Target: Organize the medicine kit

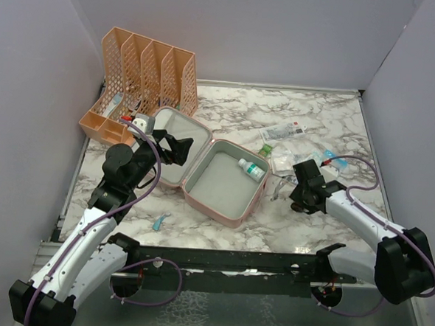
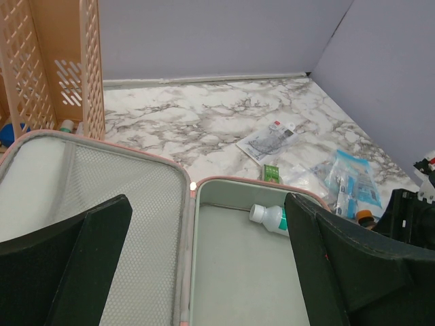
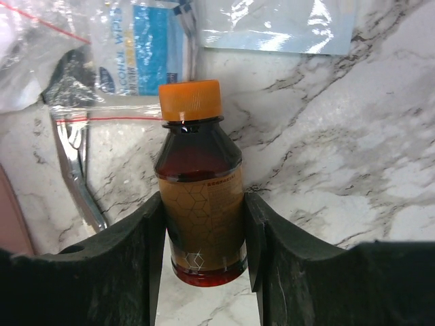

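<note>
**Right wrist: amber bottle gripped**

The right gripper [image 3: 204,227] is closed on an amber bottle [image 3: 200,183] with an orange cap, its fingers pressing both sides. The medicine kit [image 1: 217,189] lies open on the counter [image 1: 228,108] just left of that gripper, with a white bottle [image 1: 252,169] in its base. The left gripper [image 2: 207,204] hangs over the kit, spread wide, holding nothing.

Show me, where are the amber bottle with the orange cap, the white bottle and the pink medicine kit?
amber bottle [image 3: 202,217]: right wrist view, on its label.
white bottle [image 1: 252,169]: top external view, on its body.
medicine kit [image 1: 217,187]: top external view, on its bare lining.
</note>
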Controlling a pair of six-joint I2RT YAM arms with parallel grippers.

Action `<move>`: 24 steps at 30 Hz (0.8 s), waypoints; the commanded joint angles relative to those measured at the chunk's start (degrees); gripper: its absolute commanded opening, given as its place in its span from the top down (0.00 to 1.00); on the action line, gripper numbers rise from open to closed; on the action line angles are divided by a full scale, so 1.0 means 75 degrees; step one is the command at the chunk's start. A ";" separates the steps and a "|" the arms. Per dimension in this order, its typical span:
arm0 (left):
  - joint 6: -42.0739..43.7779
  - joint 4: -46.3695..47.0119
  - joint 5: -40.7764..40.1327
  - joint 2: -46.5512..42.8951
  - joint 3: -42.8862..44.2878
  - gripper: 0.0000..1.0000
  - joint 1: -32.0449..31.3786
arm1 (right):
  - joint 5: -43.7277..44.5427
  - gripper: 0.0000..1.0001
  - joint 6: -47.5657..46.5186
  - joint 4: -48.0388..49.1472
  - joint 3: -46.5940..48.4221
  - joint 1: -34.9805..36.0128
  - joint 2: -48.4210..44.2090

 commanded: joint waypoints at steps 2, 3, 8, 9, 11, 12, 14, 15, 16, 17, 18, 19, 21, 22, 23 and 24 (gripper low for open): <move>-0.0034 0.0188 0.0098 -0.0017 0.0157 0.01 -0.0023 | -0.0302 0.64 -0.0772 0.0504 0.0227 -0.0041 -0.0618; -0.0038 0.0185 0.0097 -0.0012 0.0157 0.01 -0.0023 | -0.0339 0.65 -0.0945 0.0480 0.0357 -0.0045 -0.0703; -0.0076 0.0232 0.0097 0.0012 0.0142 0.01 -0.0029 | -0.1525 0.65 -0.2312 0.1264 0.0965 -0.0035 -0.0841; -0.0100 0.0258 0.0097 0.0030 0.0131 0.01 -0.0023 | -0.1892 0.65 -0.2513 0.1511 0.1039 -0.0041 -0.0802; -0.0110 0.0272 0.0125 0.0045 0.0136 0.01 -0.0024 | -0.2692 0.65 -0.2829 0.1899 0.1253 -0.0039 -0.0683; -0.0109 0.0262 0.0131 0.0050 0.0139 0.01 -0.0029 | -0.3078 0.66 -0.2974 0.2087 0.1390 -0.0028 -0.0618; -0.0122 0.0239 0.0124 0.0032 0.0128 0.01 -0.0023 | -0.3890 0.66 -0.3265 0.2503 0.1558 0.0002 -0.0535; -0.0131 0.0243 0.0112 0.0019 0.0111 0.01 -0.0027 | -0.4276 0.66 -0.3427 0.2767 0.1616 0.0011 -0.0521; -0.0132 0.0249 0.0109 0.0007 0.0105 0.01 -0.0023 | -0.4627 0.66 -0.3556 0.3017 0.1662 0.0051 -0.0519; -0.0123 0.0257 0.0099 -0.0011 0.0107 0.01 -0.0023 | -0.4979 0.66 -0.3683 0.3290 0.1717 0.0093 -0.0513; -0.0121 0.0251 0.0097 -0.0010 0.0104 0.01 -0.0023 | -0.5378 0.66 -0.3847 0.3523 0.1767 0.0135 -0.0492; -0.0134 0.0249 0.0099 -0.0005 0.0113 0.01 -0.0026 | -0.5699 0.66 -0.3978 0.3709 0.1853 0.0184 -0.0463; -0.0132 0.0248 0.0108 -0.0003 0.0113 0.01 -0.0023 | -0.6250 0.65 -0.4285 0.4019 0.2016 0.0340 -0.0345; -0.0123 0.0238 0.0115 -0.0006 0.0118 0.01 -0.0030 | -0.6382 0.65 -0.4432 0.4090 0.2124 0.0436 -0.0253; -0.0128 0.0244 0.0120 -0.0018 0.0116 0.01 -0.0024 | -0.6470 0.65 -0.4596 0.4114 0.2239 0.0551 -0.0152; -0.0129 0.0229 0.0121 -0.0024 0.0113 0.01 -0.0023 | -0.6550 0.65 -0.4818 0.4104 0.2358 0.0659 -0.0055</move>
